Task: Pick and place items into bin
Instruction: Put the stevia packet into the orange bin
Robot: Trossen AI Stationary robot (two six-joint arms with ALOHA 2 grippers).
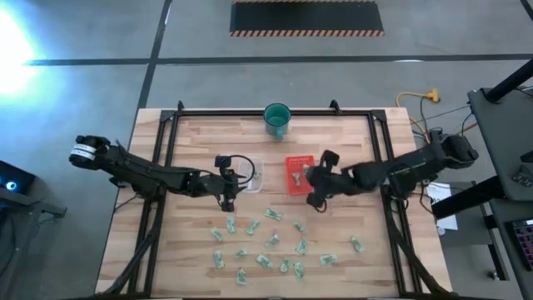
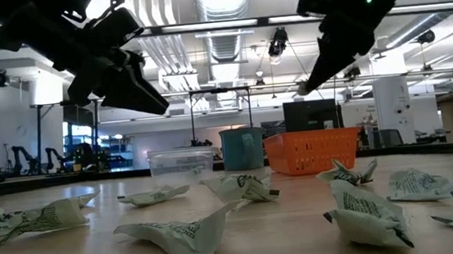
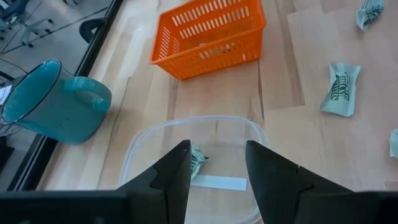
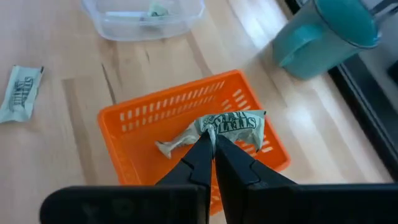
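Several small pale green-and-white packets (image 1: 265,261) lie scattered on the near half of the wooden table. An orange basket (image 1: 298,173) and a clear plastic container (image 1: 250,175) stand at the middle, with a teal cup (image 1: 277,121) behind them. My right gripper (image 4: 214,138) is shut on one packet (image 4: 233,123) above the basket. My left gripper (image 3: 217,152) hangs open above the left rim of the clear container, where one packet (image 3: 198,158) lies on the bottom. My right gripper pinches the packet's lower edge (image 4: 214,132) between its two fingertips, coming slanting down from the table's right. The crumpled packet is lifted clear, over the orange basket's inside, one twisted end (image 4: 166,147) sticking out sideways.
A black metal frame (image 1: 275,112) runs along the table's far edge and down both sides. One loose packet (image 4: 18,93) lies on the wood beside the basket. Bare wood shows between the containers and the scattered packets.
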